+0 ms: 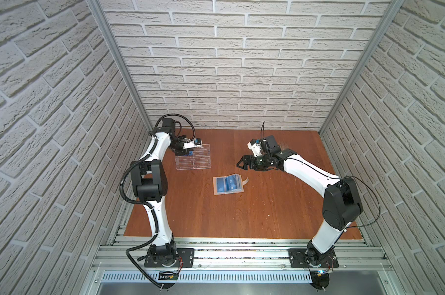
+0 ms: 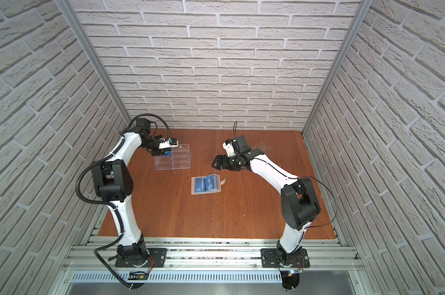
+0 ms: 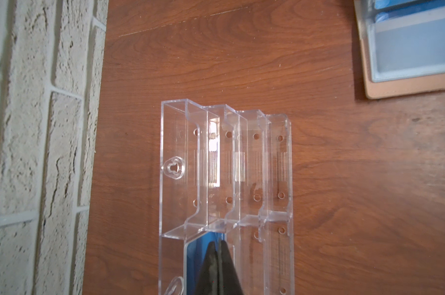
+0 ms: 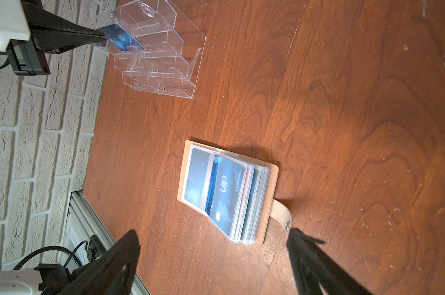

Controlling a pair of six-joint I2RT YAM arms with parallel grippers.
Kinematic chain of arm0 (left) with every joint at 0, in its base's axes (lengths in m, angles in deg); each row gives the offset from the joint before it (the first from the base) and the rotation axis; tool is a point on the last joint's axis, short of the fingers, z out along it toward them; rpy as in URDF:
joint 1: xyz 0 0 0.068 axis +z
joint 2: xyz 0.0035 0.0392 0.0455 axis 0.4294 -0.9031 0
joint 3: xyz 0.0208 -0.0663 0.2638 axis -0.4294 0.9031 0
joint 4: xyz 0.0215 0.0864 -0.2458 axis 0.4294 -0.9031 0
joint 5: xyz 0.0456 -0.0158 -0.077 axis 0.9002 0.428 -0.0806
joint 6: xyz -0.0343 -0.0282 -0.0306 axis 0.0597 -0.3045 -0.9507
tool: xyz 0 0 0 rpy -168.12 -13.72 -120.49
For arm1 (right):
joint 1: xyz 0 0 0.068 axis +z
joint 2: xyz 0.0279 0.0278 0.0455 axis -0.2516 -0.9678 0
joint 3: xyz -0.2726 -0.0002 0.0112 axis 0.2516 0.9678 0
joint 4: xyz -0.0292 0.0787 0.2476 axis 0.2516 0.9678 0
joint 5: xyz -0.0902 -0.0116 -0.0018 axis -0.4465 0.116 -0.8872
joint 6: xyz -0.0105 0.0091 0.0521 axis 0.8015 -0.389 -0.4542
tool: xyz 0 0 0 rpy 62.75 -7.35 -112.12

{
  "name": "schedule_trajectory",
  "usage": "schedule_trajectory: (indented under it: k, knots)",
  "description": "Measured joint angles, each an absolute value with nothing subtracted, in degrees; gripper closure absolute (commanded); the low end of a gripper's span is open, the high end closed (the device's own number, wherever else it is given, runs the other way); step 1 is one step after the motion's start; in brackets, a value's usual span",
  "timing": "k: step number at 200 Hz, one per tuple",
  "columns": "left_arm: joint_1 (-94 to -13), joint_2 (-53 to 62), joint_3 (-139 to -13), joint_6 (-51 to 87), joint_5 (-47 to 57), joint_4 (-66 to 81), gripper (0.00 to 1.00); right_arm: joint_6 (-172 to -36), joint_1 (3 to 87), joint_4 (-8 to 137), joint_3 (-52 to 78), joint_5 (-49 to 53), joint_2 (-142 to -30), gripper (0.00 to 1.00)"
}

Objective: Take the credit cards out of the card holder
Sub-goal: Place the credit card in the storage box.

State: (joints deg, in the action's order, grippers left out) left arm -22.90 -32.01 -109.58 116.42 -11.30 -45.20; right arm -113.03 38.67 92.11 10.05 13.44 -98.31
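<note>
Our right gripper hangs spread wide and empty above the surface. In its wrist view the card holder lies just beyond its fingertips, open flat near the middle of the surface. We see tan leather covers, a snap strap lying out to one side, and a fan of clear sleeves holding blue credit cards, the top one lettered "VIP" in white. We judge the cards light, stiff and slick, though the soft sleeves probably cling to them. We would pinch whatever card edge shows at a sleeve mouth, and we expect the light holder to drag along unless pinned. Farther off, toward the far wall, our left gripper is pressed together on a blue card standing in the clear rack.
</note>
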Motion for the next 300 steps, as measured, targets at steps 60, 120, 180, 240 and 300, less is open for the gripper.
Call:
schedule_trajectory:
  k: [60,120,180,240,300]
  knots:
    - [-22.8,-32.6,-109.6,118.0,-11.3,-44.9,1.00,-113.1,38.7,89.8,10.0,16.5,-98.6,0.07]
    - [-22.8,-33.0,-109.6,119.4,-10.9,-44.2,1.00,-113.1,38.7,86.7,10.1,19.0,-98.6,0.07]
    - [-22.8,-33.9,-109.6,119.9,-10.8,-43.6,1.00,-113.1,38.7,85.7,10.1,19.8,-98.6,0.07]
    - [-22.9,-34.8,-109.6,120.1,-10.4,-42.1,1.00,-113.1,38.7,85.6,10.1,19.8,-98.6,0.07]
    - [-22.9,-35.3,-109.6,120.1,-10.1,-41.5,1.00,-113.1,38.7,85.6,10.2,19.8,-98.6,0.07]
